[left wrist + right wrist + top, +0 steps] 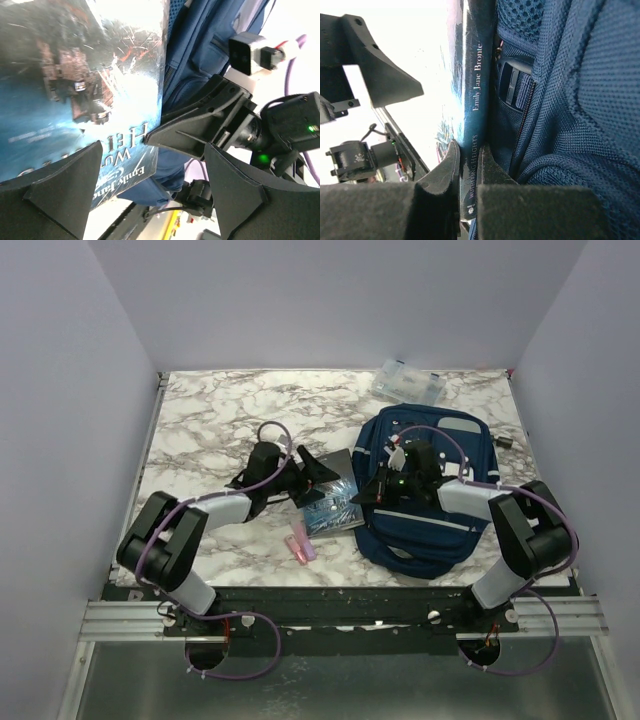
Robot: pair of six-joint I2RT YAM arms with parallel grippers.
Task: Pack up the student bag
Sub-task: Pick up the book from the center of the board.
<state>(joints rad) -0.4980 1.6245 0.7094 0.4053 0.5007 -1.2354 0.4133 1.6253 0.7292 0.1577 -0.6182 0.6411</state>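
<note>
The student bag (440,500) is a navy backpack with grey stripes, lying flat at the right of the table. A paperback book (330,508) with a dark blue cover lies against the bag's left side. My right gripper (372,496) is shut on the book's spine (475,100), next to the bag's fabric (570,100). My left gripper (312,470) is open above the book's far left part. In the left wrist view the book cover (75,90) lies under my left gripper (155,185), with the bag (200,55) behind it.
A pink pen-like object (301,545) lies on the marble table (210,420) near the front, left of the bag. A clear plastic compartment box (408,381) sits at the back, beyond the bag. Walls enclose the table on three sides.
</note>
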